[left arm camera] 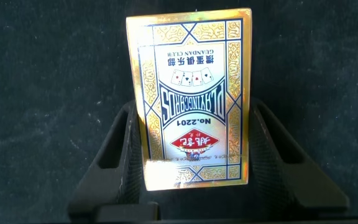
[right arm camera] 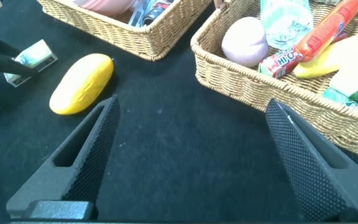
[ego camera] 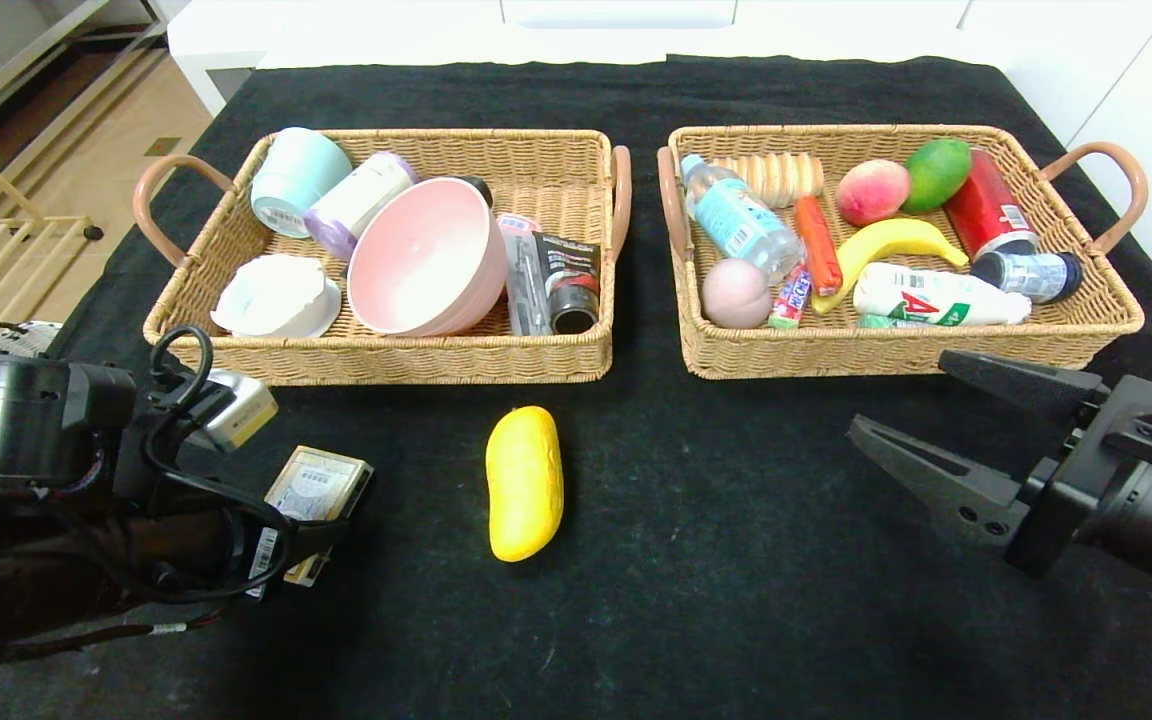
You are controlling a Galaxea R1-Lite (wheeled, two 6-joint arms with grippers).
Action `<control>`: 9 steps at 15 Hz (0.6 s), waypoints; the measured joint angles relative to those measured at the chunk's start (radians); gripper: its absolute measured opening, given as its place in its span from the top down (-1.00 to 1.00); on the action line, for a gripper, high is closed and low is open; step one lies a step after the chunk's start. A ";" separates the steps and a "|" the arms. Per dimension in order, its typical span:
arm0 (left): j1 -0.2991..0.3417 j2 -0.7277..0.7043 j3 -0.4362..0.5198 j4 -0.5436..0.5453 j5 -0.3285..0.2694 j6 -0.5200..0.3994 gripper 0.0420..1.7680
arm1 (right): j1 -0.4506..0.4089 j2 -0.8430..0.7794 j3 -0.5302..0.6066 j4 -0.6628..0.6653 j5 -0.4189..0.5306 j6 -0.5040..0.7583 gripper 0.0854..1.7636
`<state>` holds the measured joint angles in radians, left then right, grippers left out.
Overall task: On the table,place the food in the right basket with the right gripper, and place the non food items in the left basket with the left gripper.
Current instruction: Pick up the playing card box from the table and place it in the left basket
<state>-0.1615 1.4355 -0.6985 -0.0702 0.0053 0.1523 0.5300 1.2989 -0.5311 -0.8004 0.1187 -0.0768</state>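
Two wicker baskets, side by side on the far half of the table (ego camera: 736, 550): left basket (ego camera: 376, 362), right basket (ego camera: 896, 355), the right one close to the right gripper.

On the bare cloth, two loose things only:
- One yellow fruit (ego camera: 524, 482), lying lengthwise in front of the right part of the left basket, untouched.
- One card box (ego camera: 316, 487), cream and gold, near the front left, tilted up on edge.

Left gripper (left arm camera: 191, 109): low over the front left of the table, jaws narrowed onto the card box, one finger against each long side. In the grip, by the look of the tilt.

Right gripper (ego camera: 898, 392): hovering just in front of the right basket, jaws spread wide, nothing between them.

In the left basket, among other things:
- One teal mug (ego camera: 296, 178), on its side in the far left corner.
- One pink bowl (ego camera: 426, 255), tipped on its side in the middle.

In the right basket, among other things:
- One water bottle (ego camera: 736, 215), at the left end.
- One sausage (ego camera: 818, 243), just beside the water bottle.
- One white bottle (ego camera: 936, 297), lying along the near wall.
- One banana (ego camera: 891, 240), between the sausage and the white bottle.
- One peach (ego camera: 872, 192), next to one green fruit (ego camera: 936, 172), at the far side.
- One red can (ego camera: 986, 215), at the right end.
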 joint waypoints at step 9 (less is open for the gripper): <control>-0.013 -0.006 -0.006 -0.047 0.000 0.002 -0.15 | 0.000 -0.001 0.000 0.000 0.000 -0.001 -0.94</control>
<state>-0.1740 1.4296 -0.7043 -0.1168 0.0053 0.1543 0.5304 1.2979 -0.5306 -0.8004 0.1187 -0.0774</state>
